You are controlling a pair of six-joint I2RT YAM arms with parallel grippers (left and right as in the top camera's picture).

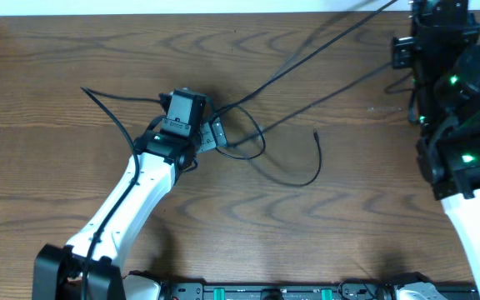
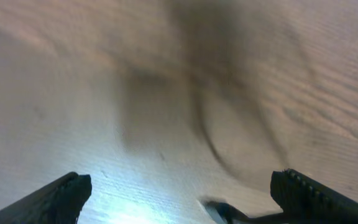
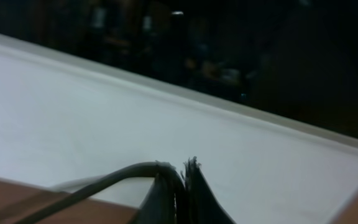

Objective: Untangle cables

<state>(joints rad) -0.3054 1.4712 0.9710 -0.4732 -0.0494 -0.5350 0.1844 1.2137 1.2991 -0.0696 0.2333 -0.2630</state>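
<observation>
Thin black cables lie looped on the wooden table, with long runs leading to the far right corner and a free plug end. My left gripper is open at the loop's left edge. In the left wrist view its fingers stand wide apart just above the wood, holding nothing, and a dark plug tip lies beside the right finger. My right gripper is shut on a black cable that trails off to the left; in the overhead view its jaws are hidden by the right arm.
One more thin cord runs from my left wrist and passes back over my left arm. A white surface borders the table's far edge. The arm bases and a black rail line the near edge.
</observation>
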